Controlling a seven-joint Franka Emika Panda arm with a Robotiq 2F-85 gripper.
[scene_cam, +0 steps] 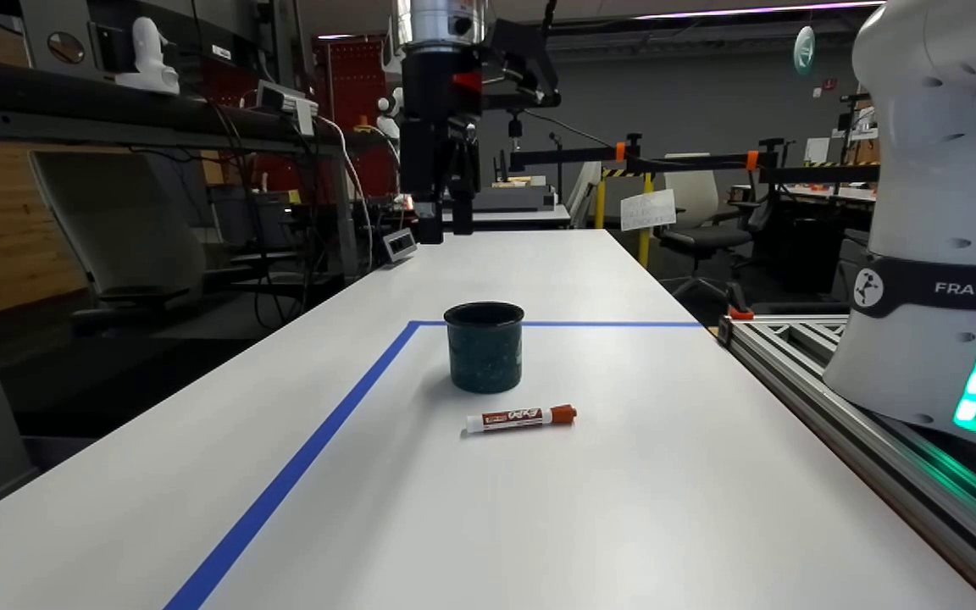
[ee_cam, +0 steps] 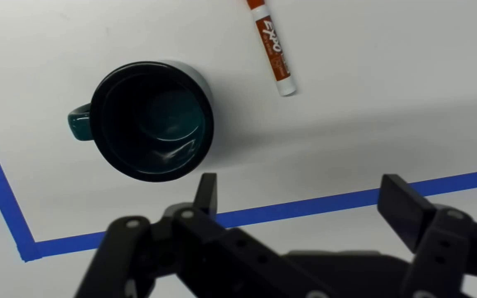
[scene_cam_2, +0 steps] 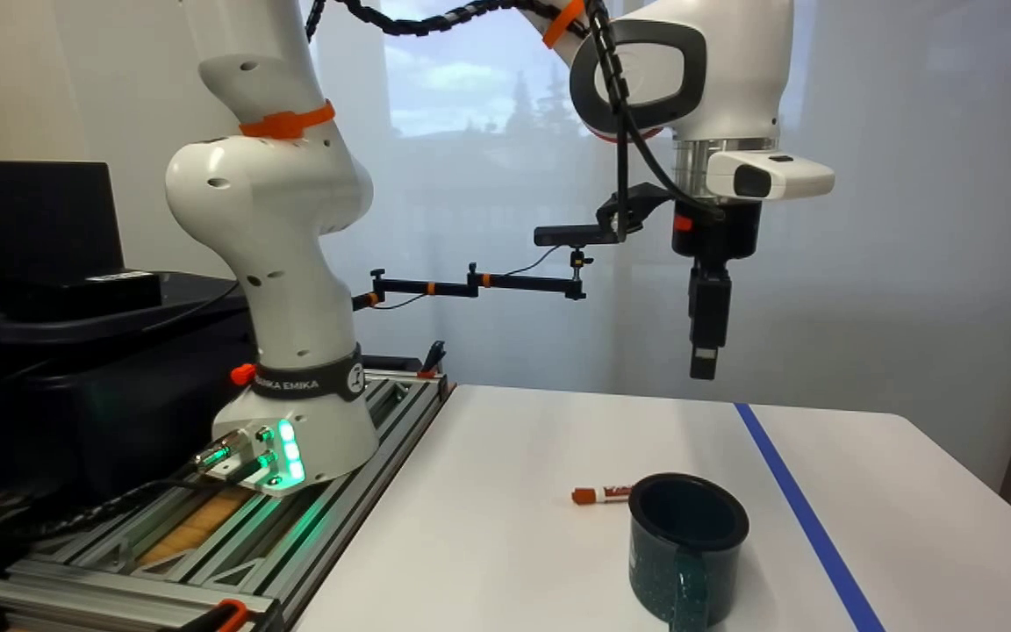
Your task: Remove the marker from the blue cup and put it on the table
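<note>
Because the marker [scene_cam: 522, 418] lies on the table [scene_cam: 607, 508] near the cup [scene_cam: 486, 360], likely delivered, your spread jaws hang empty.

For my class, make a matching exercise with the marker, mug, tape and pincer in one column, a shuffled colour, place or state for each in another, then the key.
1. Expo marker
2. mug
3. tape
4. pincer

A. open, hanging above the table
B. blue, turning a corner
C. lying on its side beside the mug
D. dark teal, standing upright

Pairs: 1-C, 2-D, 3-B, 4-A
</note>
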